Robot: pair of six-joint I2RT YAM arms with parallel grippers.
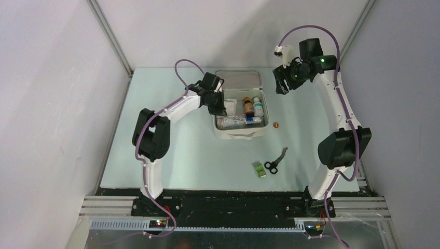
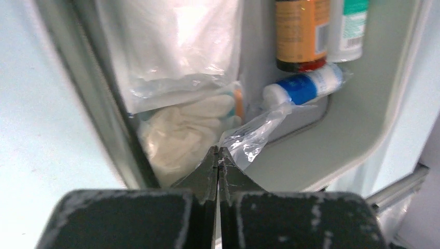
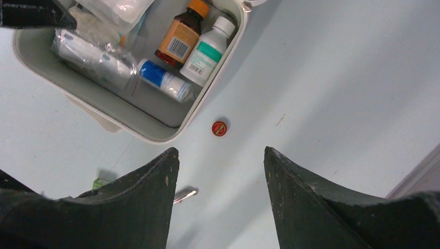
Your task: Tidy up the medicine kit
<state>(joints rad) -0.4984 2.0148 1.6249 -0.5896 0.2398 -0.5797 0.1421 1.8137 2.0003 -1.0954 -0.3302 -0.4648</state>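
Left fingers (image 2: 206, 176) were pressed flat together, no gap between them. A corner of clear plastic wrap (image 2: 251, 137) lay right at their tips; could not tell whether it was pinched. The left gripper (image 1: 218, 106) hung over the left end of the medicine kit (image 1: 241, 136), which sat open at the far middle of the pale table (image 1: 197, 155), lid (image 1: 237, 79) folded back away from the arms.

Inside, left to right:
- clear packets (image 2: 171, 46) and a white bundle in plastic (image 2: 181, 132)
- amber bottle with orange cap (image 1: 248, 106), lying flat
- white bottle with green label (image 1: 258, 106), touching the amber one
- blue-and-white roll (image 3: 163, 80) across the bottles' bases

On the table, nearer the arms than the kit: small green box (image 1: 260, 169), black-handled scissors (image 1: 275, 161) just beside it. A small red disc (image 1: 276, 124) lay just right of the kit.

Right gripper (image 3: 220, 150) was raised far right of the kit, fingers spread apart, nothing between them.
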